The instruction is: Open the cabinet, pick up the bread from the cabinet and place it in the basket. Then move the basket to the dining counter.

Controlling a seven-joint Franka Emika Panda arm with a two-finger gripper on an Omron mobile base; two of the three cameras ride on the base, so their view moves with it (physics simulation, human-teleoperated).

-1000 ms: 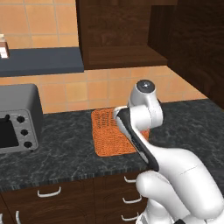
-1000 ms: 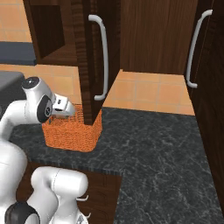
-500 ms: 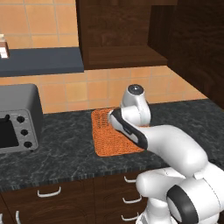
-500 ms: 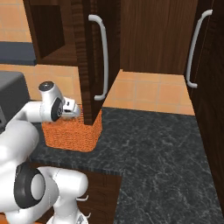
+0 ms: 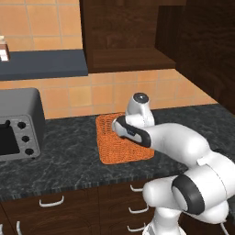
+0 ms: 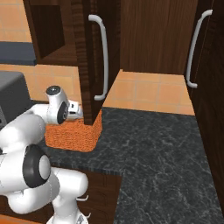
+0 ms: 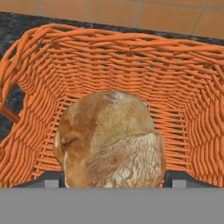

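The bread (image 7: pixel 109 135) sits between the claw's (image 7: pixel 113 177) spread fingertips, low inside the basket (image 7: pixel 183 105) — whether the pads are pinching it or have let go I can't quite tell. The basket rests on the dark tabletop (image 5: pixel 69 151) just beneath the open cabinet (image 6: pixel 89 57), a short drop from shelf to wicker. The loaf's long axis seems to run away from the hand toward the far basket wall — rounded end forward
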